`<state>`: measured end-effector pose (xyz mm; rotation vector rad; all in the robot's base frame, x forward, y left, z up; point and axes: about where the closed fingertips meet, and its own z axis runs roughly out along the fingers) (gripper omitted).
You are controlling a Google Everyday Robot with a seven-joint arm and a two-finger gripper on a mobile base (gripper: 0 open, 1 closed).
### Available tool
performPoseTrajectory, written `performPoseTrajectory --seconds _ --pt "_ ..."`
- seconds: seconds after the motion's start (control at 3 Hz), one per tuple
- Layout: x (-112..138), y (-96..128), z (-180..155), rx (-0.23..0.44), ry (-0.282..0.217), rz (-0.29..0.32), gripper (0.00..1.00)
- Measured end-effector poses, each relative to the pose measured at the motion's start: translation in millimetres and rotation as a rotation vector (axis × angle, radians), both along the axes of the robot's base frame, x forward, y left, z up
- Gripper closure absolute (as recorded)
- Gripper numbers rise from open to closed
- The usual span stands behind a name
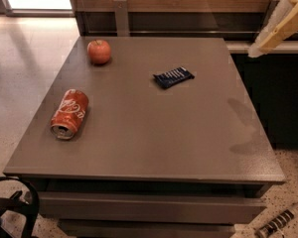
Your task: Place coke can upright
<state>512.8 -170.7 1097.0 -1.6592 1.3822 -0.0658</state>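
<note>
The coke can (69, 114) is red with white script and lies on its side near the left edge of the grey table (154, 143). Its silver top faces the front edge. My gripper (280, 23) shows as a pale, cream-coloured shape at the upper right corner of the view. It is above the table's far right side, far from the can, with nothing visibly in it.
A red apple (99, 51) sits at the table's back left. A dark blue snack packet (173, 77) lies back of centre. A wooden wall and bench run behind the table. Black gear (10, 207) stands at the lower left on the speckled floor.
</note>
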Motion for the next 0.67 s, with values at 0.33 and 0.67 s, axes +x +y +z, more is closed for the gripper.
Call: performPoseTrajectory --seconds 0.33,0.67 --pt "-7.7 20.8 -11.3 0.042 -0.068 0.156 0.0" --pt "-9.5 26.5 -9.2 0.0 -0.136 0.219 0.0"
